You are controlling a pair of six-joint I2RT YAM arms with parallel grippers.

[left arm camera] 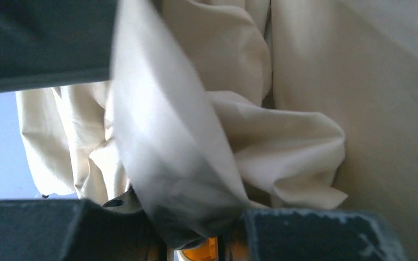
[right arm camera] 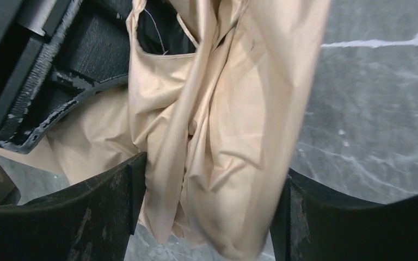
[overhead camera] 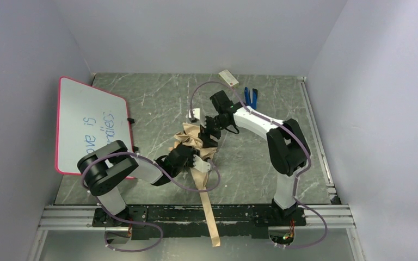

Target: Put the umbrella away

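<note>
The umbrella (overhead camera: pixel 192 139) is a crumpled beige bundle in the middle of the table. Its long tan strap (overhead camera: pixel 208 206) runs toward the near edge and hangs over the front rail. My left gripper (overhead camera: pixel 189 157) is at the bundle's near side; in the left wrist view the gripper (left arm camera: pixel 201 231) is shut on a fold of the umbrella fabric (left arm camera: pixel 283 147). My right gripper (overhead camera: pixel 210 130) is at the bundle's far right side; in the right wrist view the gripper (right arm camera: pixel 209 217) is shut on a thick gather of the fabric (right arm camera: pixel 223 125). The shaft and handle are hidden.
A pink-framed whiteboard (overhead camera: pixel 90 125) leans at the left. A blue-handled tool (overhead camera: pixel 250 97) and a small white box (overhead camera: pixel 228 77) lie at the back. White walls enclose three sides. The left gripper's black body (right arm camera: pixel 49 70) shows close in the right wrist view.
</note>
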